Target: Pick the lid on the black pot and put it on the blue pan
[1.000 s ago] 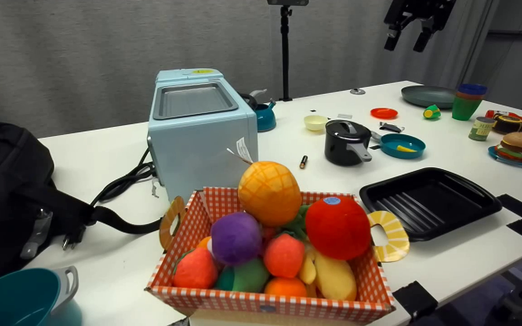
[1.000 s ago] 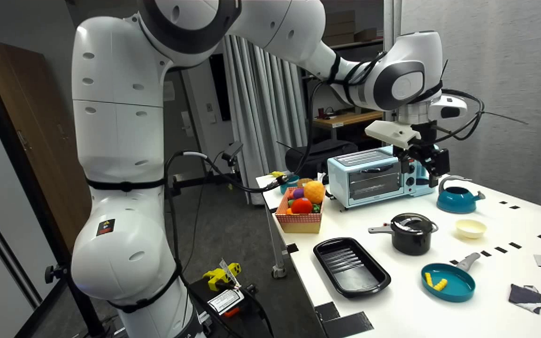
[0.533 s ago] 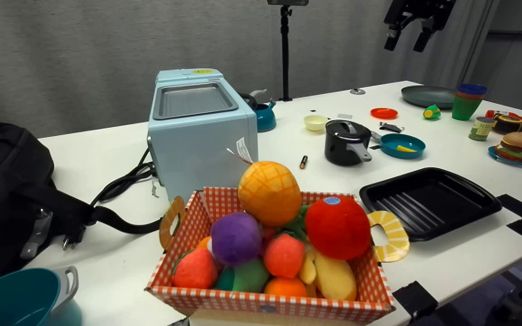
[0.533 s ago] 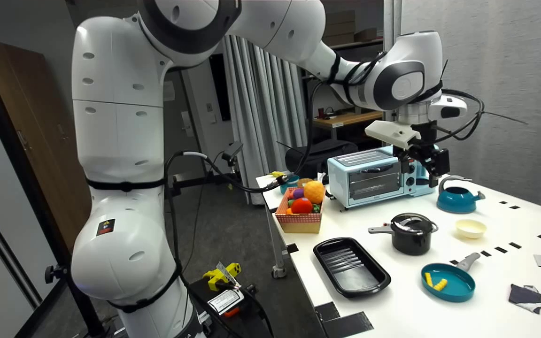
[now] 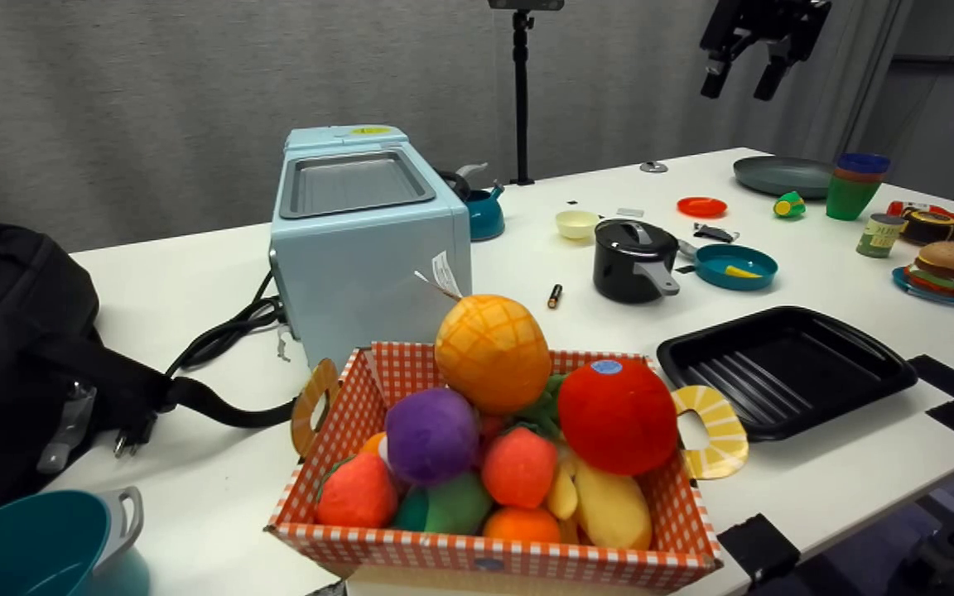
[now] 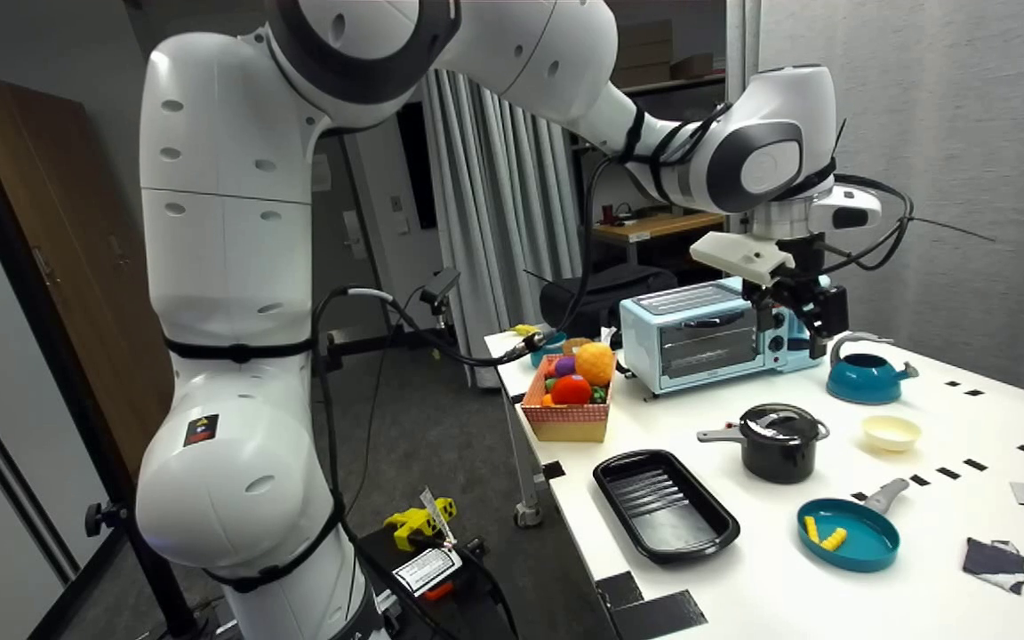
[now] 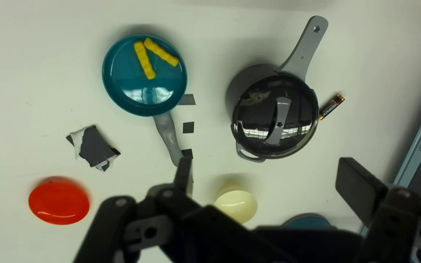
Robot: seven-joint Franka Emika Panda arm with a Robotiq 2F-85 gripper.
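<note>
In an exterior view: the end effector (image 5: 740, 86), jaws wide apart, nothing held, is suspended above the bench (image 5: 837, 285).

In an exterior view: the black saucepan (image 6: 779, 462) is topped by its dark lid (image 6: 788, 427).

In the wrist view: the teal frying pan (image 7: 126, 80) is set near the saucepan, two crinkled yellow sticks (image 7: 144, 60) contained.

The white table (image 6: 788, 596) carried the black pot (image 6: 777, 460), the blue pan (image 6: 873, 537), a ribbed black tray (image 6: 668, 511), a toaster oven (image 6: 708, 345), a teal kettle (image 6: 864, 380) and a cream bowl (image 6: 891, 433).
</note>
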